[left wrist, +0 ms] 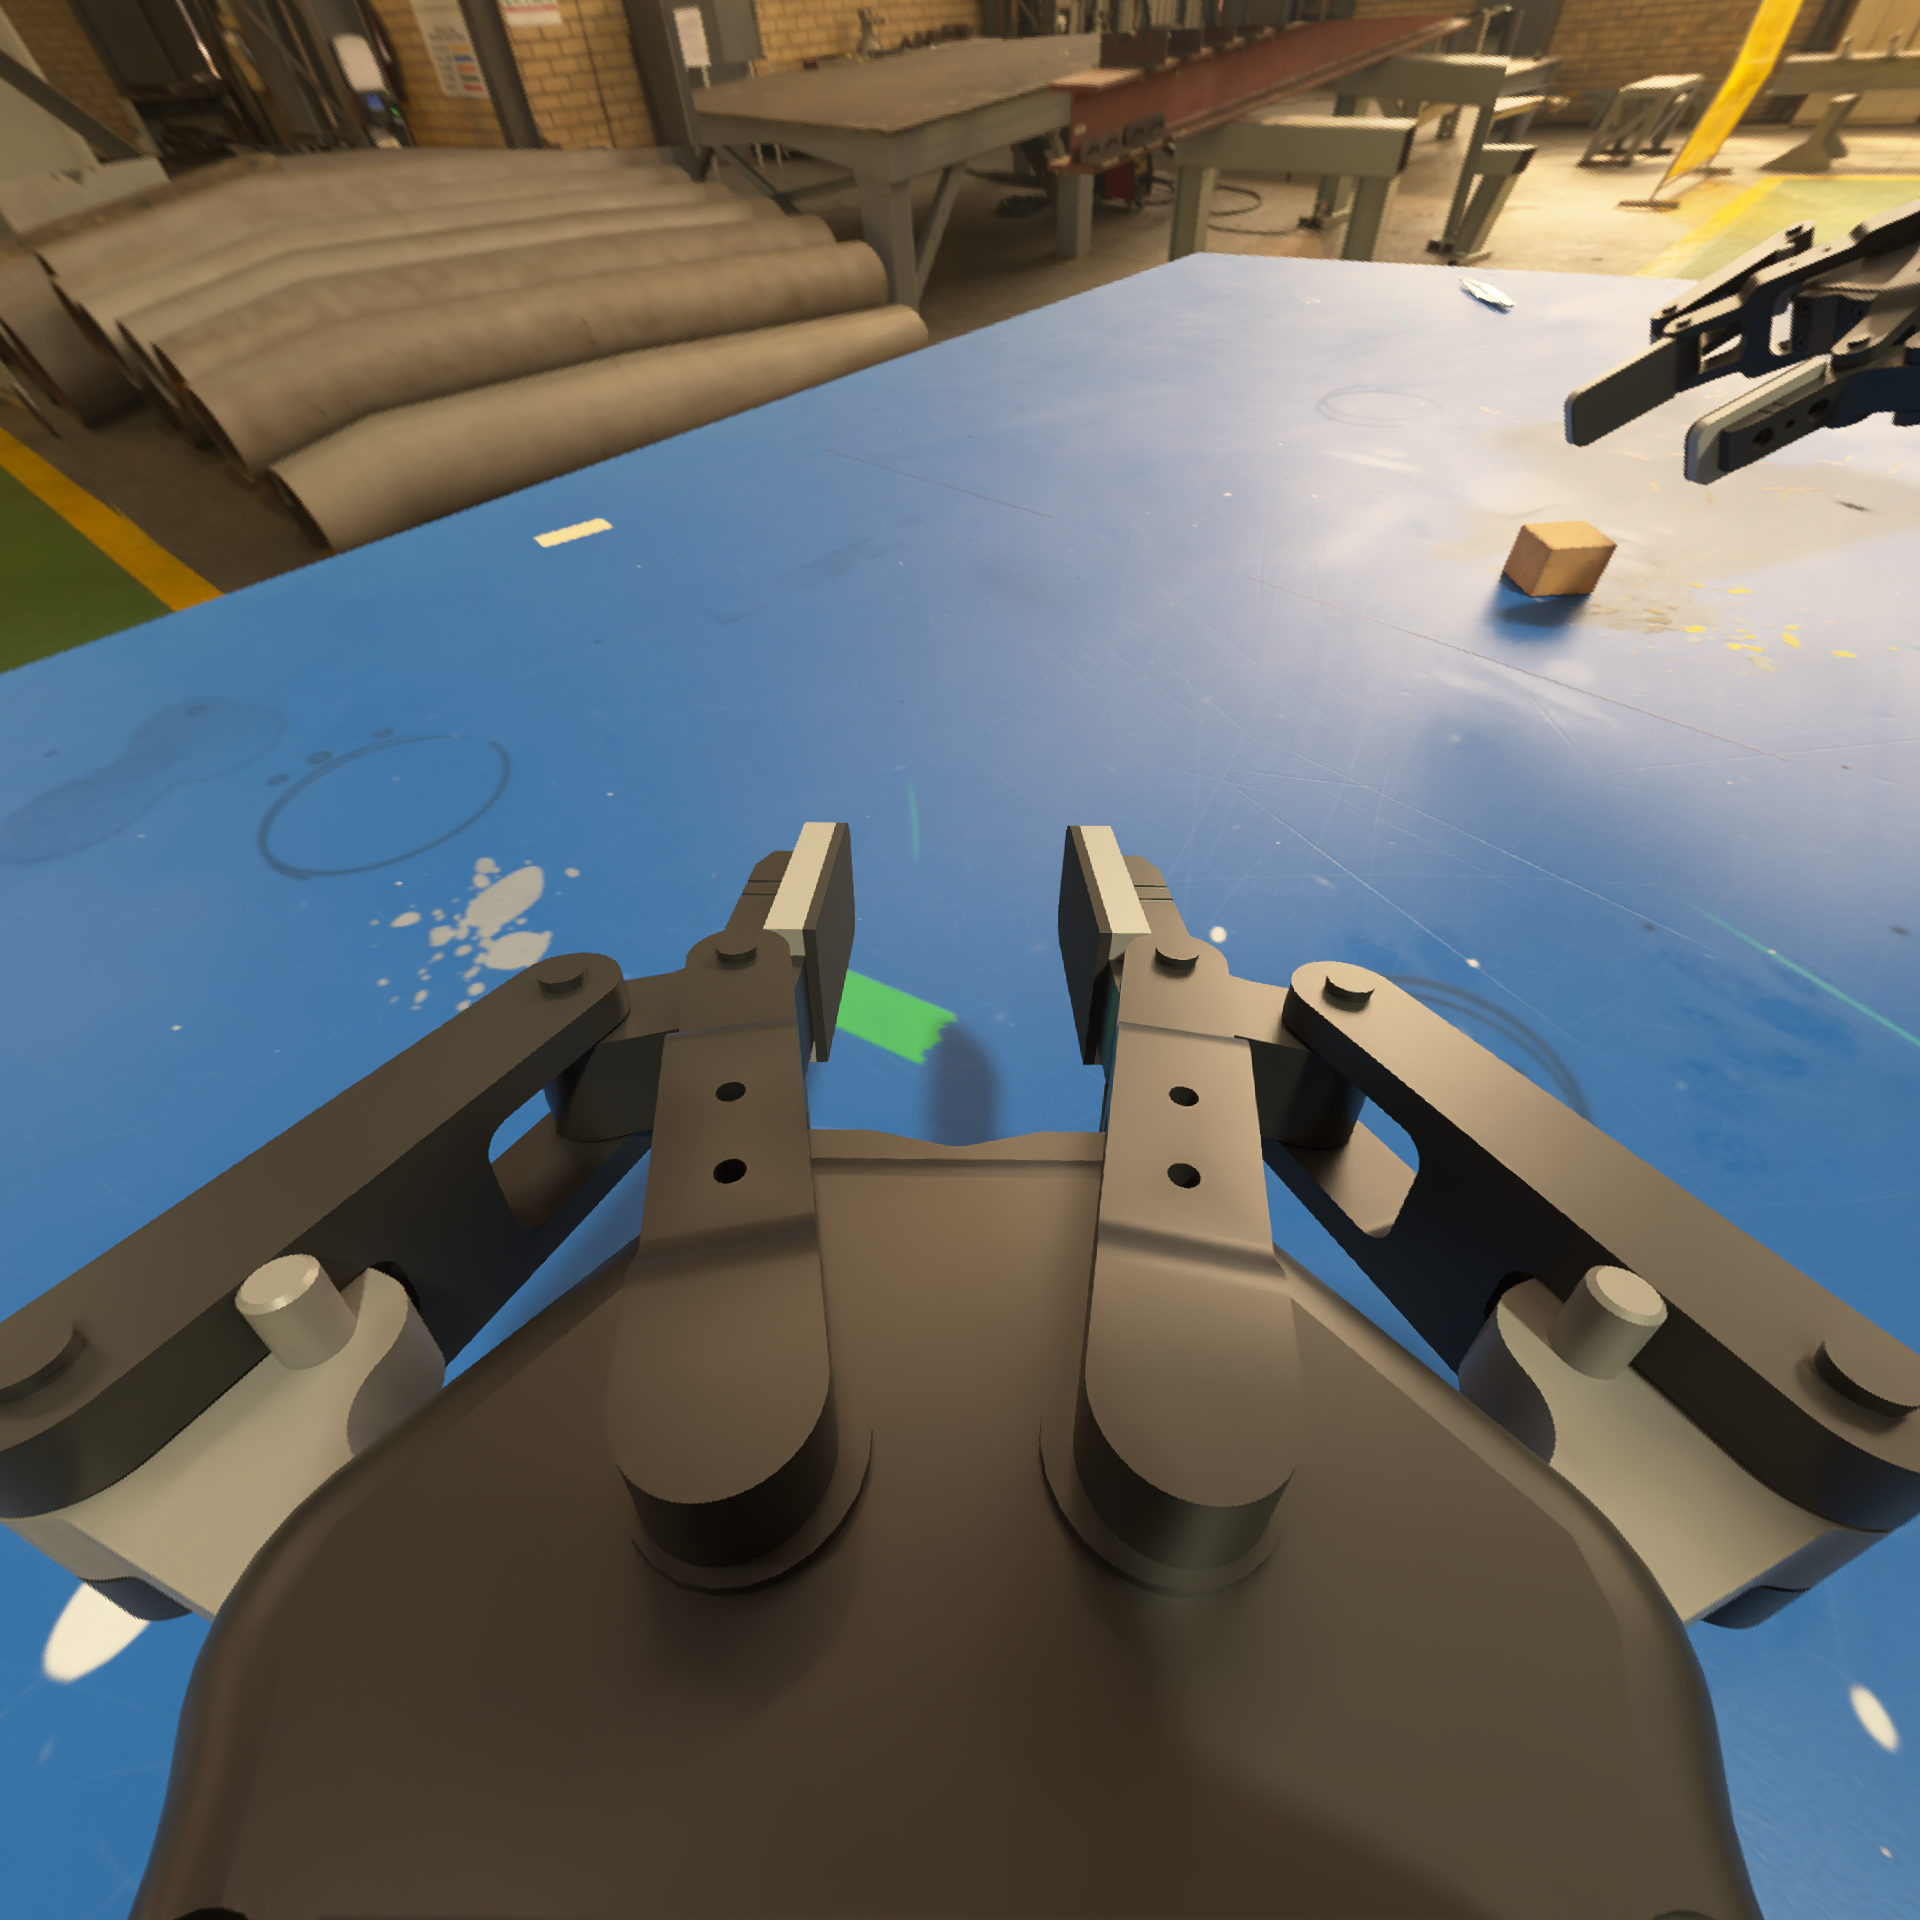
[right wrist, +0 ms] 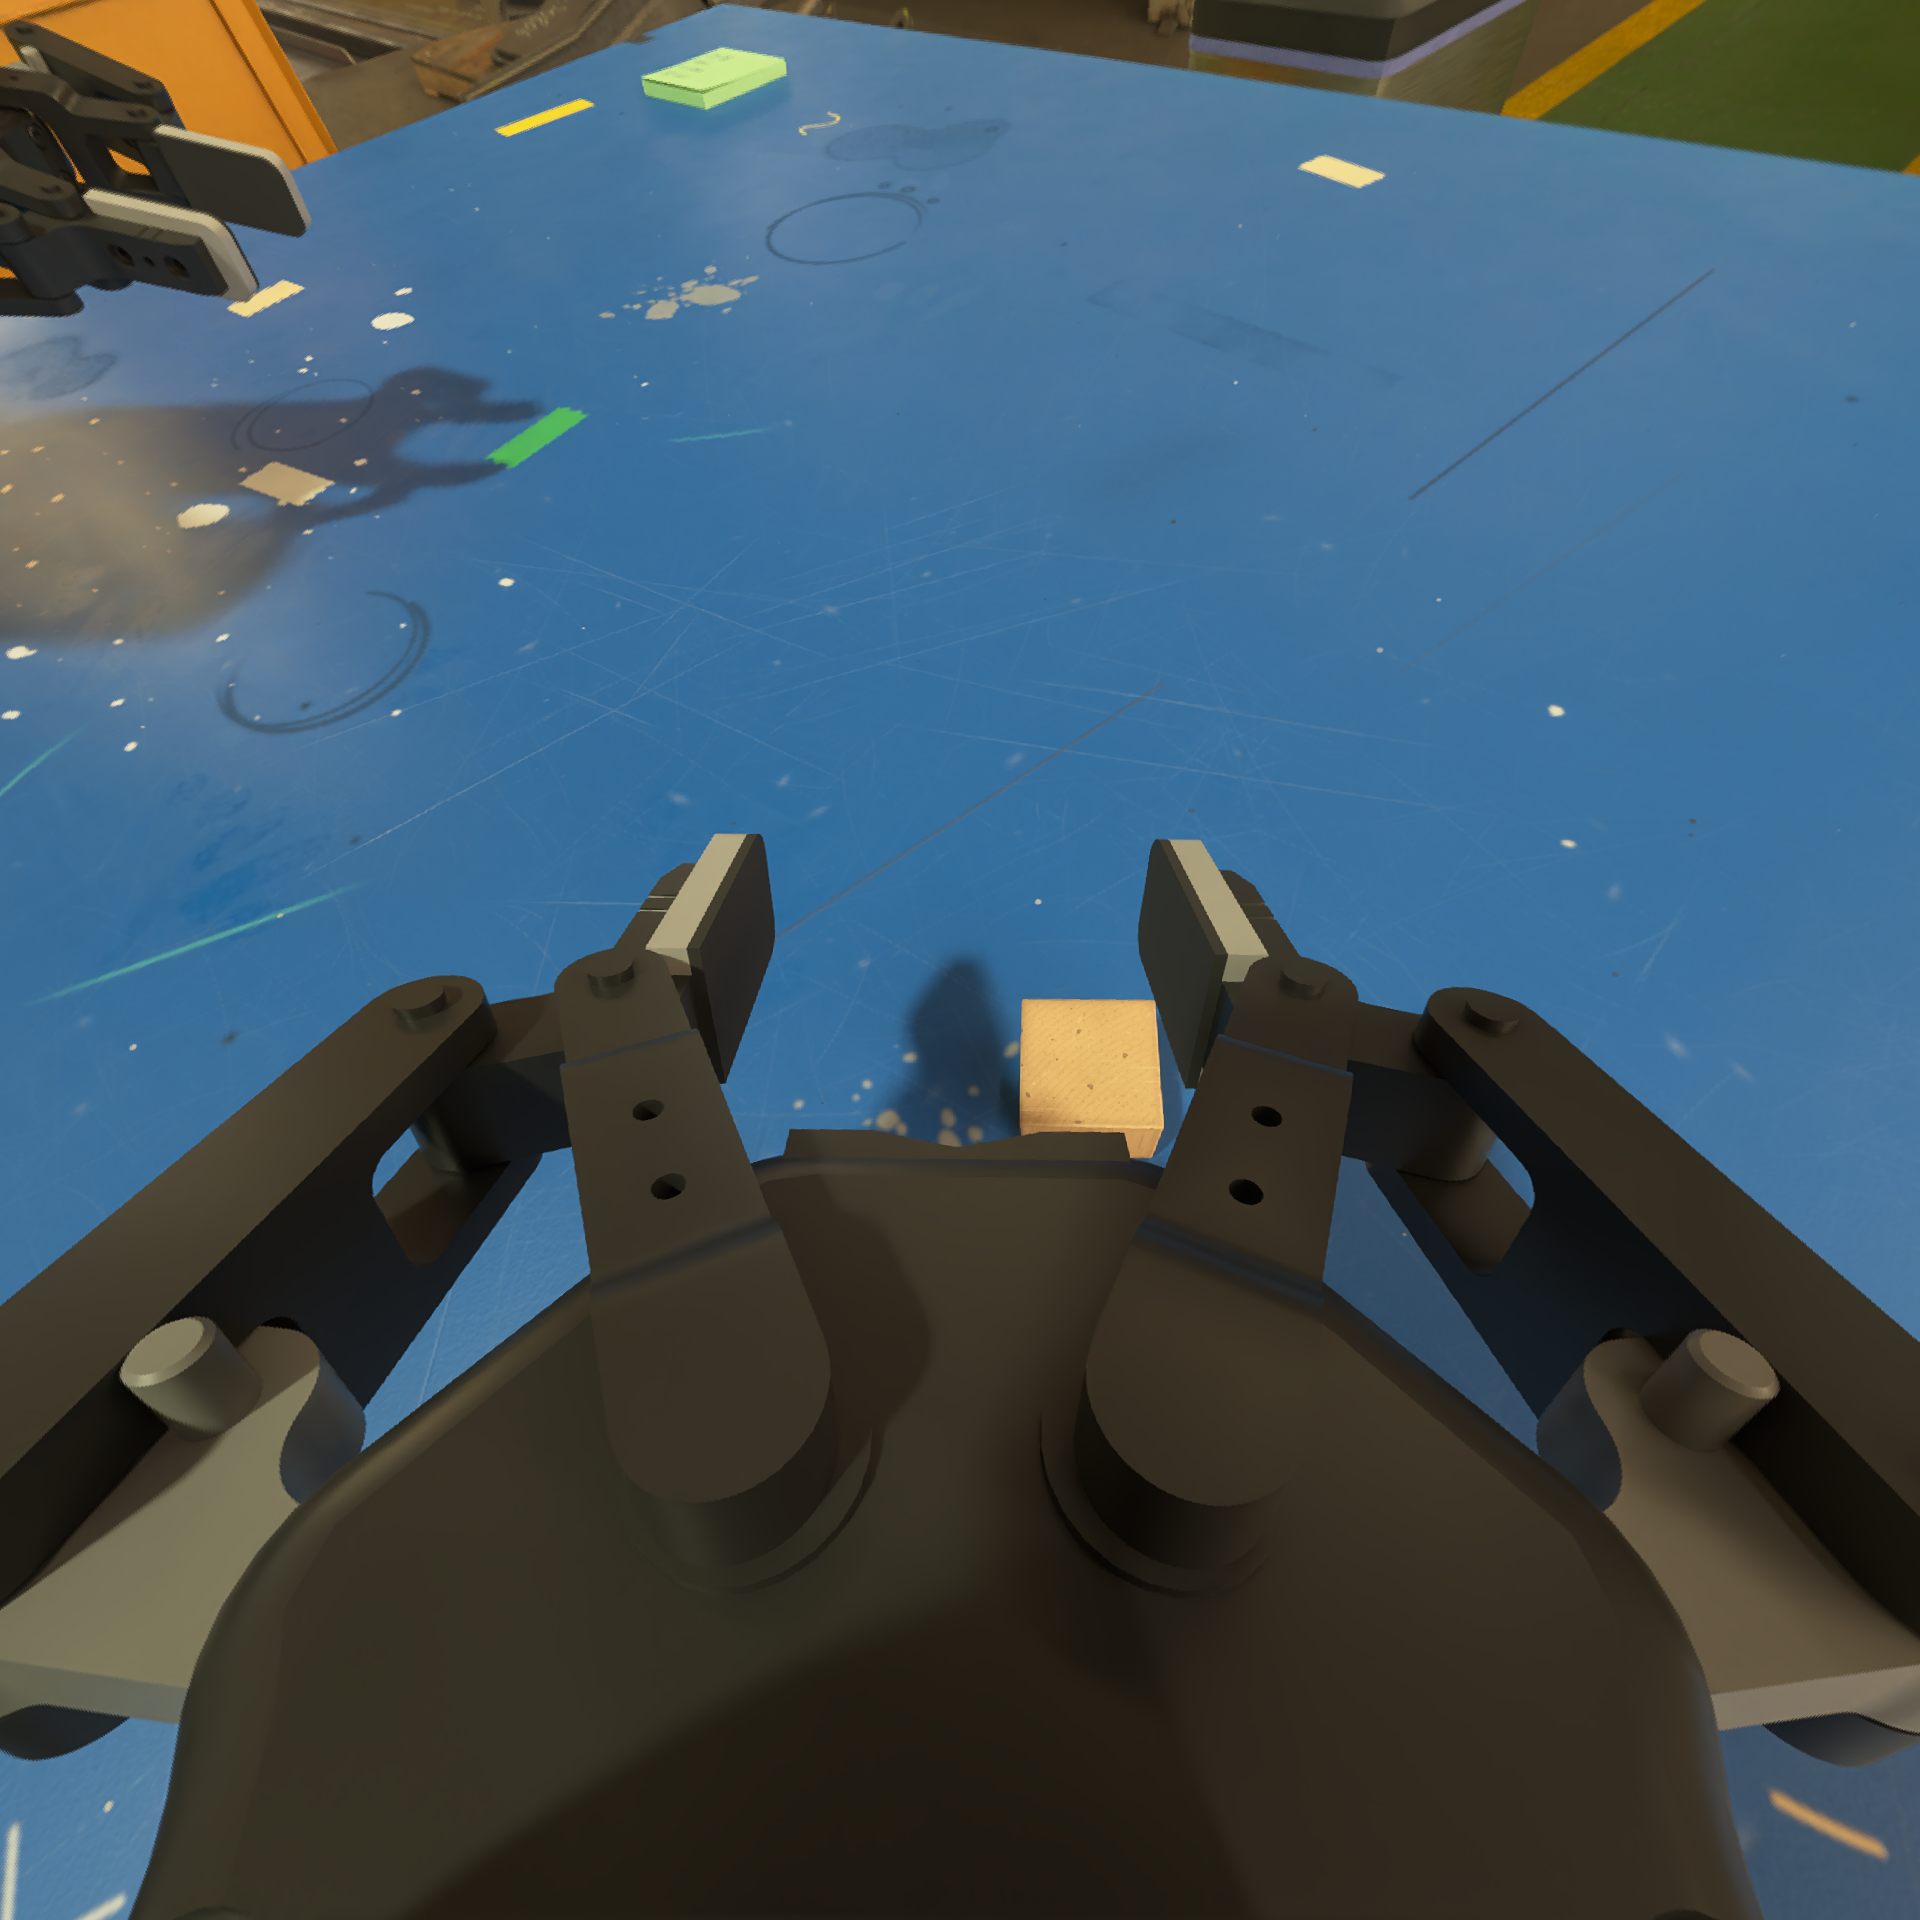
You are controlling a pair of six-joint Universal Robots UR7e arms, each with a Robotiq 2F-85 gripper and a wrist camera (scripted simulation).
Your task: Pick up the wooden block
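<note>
The wooden block is a small tan cube on the blue table, far to the right in the left wrist view. In the right wrist view the block lies on the table below my right gripper, between the fingers but close to the right finger. The right gripper is open and empty; it also shows in the left wrist view, above and right of the block. My left gripper is open and empty, far from the block; it also shows in the right wrist view.
A green flat pad lies near the table's far edge. Strips of green tape and yellow tape and paint spots mark the table. Grey rolls and workbenches stand beyond the table edge.
</note>
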